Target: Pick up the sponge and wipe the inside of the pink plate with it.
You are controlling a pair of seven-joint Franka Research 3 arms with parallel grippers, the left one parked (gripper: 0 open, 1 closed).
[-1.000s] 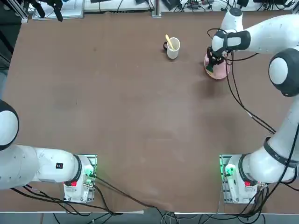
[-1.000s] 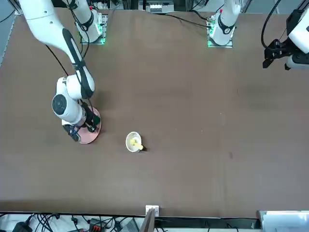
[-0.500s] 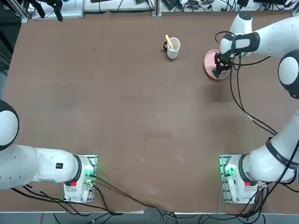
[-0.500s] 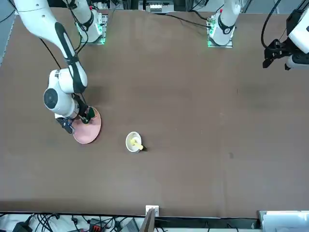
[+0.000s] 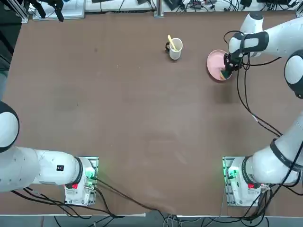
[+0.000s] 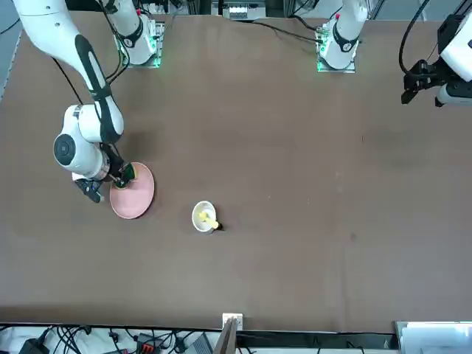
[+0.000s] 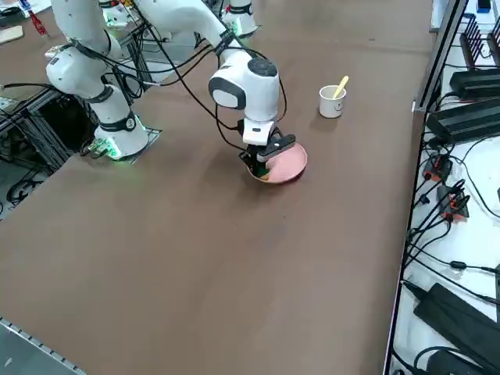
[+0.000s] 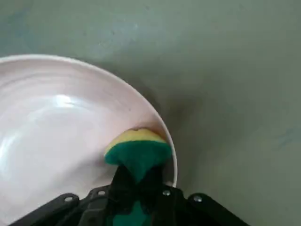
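In the top view, reaches with the right gripper to the lower right part of the pink plate, clenched on the sponge. Also shows, to the left and apart from the plate, a white mug with a yellow utensil standing tilted in it.

In the front view, comes down with the right arm at the picture's left, over the plate's upper left edge. Leaves most of the pale pink surface uncovered, and hides much of the sponge behind the gripper.

In the right side view, meets the plate at its lower left part, with a bit of yellow and green visible below the gripper. Places the mug well apart, upright on the table.

In the right wrist view, grasps the sponge between both fingers, pinched and bent, with green scouring top and yellow base both in sight. Lies just inside the plate's rim, probably touching the inner surface, though hard to tell for certain.
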